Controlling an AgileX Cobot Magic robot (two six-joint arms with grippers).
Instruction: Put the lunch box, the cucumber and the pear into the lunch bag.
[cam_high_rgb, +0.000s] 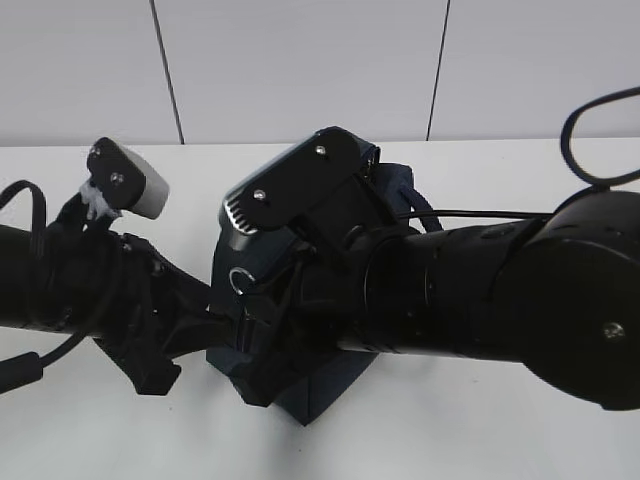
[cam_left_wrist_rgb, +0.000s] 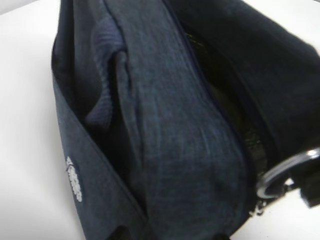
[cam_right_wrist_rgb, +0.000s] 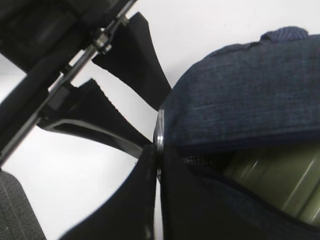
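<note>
The navy lunch bag (cam_high_rgb: 325, 390) lies mid-table, mostly hidden by both arms. It fills the left wrist view (cam_left_wrist_rgb: 185, 130), with its padded handle (cam_left_wrist_rgb: 102, 75) and silver ring pull (cam_left_wrist_rgb: 282, 172). My left gripper (cam_left_wrist_rgb: 170, 235) has its jaws around the bag's end fabric; only the fingertips (cam_left_wrist_rgb: 118, 234) show. My right gripper (cam_right_wrist_rgb: 160, 155) is shut on the ring pull (cam_right_wrist_rgb: 159, 131) at the bag's end. Through the partly open zipper gap a green surface (cam_right_wrist_rgb: 280, 180) shows, apparently the lunch box lid. The cucumber and pear are out of view.
The white table (cam_high_rgb: 480, 430) runs to a white panelled wall behind. A grey-white camera unit (cam_high_rgb: 135, 180) sits on my left arm. My right arm (cam_high_rgb: 500, 290) covers the bag's right side, with a black cable (cam_high_rgb: 590, 130) looping above it.
</note>
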